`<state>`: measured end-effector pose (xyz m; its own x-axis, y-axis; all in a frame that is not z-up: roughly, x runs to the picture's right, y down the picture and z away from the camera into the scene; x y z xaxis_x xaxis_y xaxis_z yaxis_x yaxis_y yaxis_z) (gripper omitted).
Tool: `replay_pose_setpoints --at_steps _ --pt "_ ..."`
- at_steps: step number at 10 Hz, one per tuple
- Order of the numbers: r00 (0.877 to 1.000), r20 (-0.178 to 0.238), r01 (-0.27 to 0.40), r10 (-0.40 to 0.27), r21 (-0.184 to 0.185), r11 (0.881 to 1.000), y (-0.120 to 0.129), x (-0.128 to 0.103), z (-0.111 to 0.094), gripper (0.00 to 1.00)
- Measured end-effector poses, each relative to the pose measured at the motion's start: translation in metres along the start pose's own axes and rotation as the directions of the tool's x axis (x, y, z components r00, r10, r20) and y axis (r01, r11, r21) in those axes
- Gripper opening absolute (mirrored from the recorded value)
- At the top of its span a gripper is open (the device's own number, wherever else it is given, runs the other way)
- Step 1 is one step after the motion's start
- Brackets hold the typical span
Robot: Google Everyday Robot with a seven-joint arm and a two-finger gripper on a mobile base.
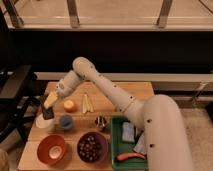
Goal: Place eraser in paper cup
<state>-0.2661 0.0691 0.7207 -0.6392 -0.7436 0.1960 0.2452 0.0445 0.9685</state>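
— Table (137,92), near to far?
— I log: red bowl (51,149); paper cup (40,123), left edge; eraser (47,115) just above its rim, jaws clamped on it; gripper (48,108) pointing more sideways than down; arm (102,85) elbow raised, stretched leftward.

the arm (107,90) is a chain of smooth, rounded cream-white shells, swelling to a bulky body (162,131) at four o'clock, with small dark dots (131,99), perhaps screws, along it. the gripper (49,104), at its nine o'clock end, looks yellowish-cream.
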Motion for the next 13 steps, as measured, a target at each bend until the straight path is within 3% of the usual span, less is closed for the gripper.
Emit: replay_pose_setpoints --at_steps 4,6,8,11,13 --pt "1.000 0.000 0.012 -0.012 -0.017 1.000 -0.001 0.000 0.002 0.07" --pt "0.995 -0.013 0.098 -0.101 -0.140 0.985 -0.010 0.003 0.003 0.07" --pt "0.989 -0.032 0.132 -0.143 -0.219 0.967 -0.013 0.003 -0.003 0.07" --pt "0.980 -0.075 0.158 -0.182 -0.250 0.955 -0.013 0.004 -0.007 0.07" --pt "0.967 -0.125 0.183 -0.221 -0.259 0.948 -0.008 0.006 -0.010 0.07"
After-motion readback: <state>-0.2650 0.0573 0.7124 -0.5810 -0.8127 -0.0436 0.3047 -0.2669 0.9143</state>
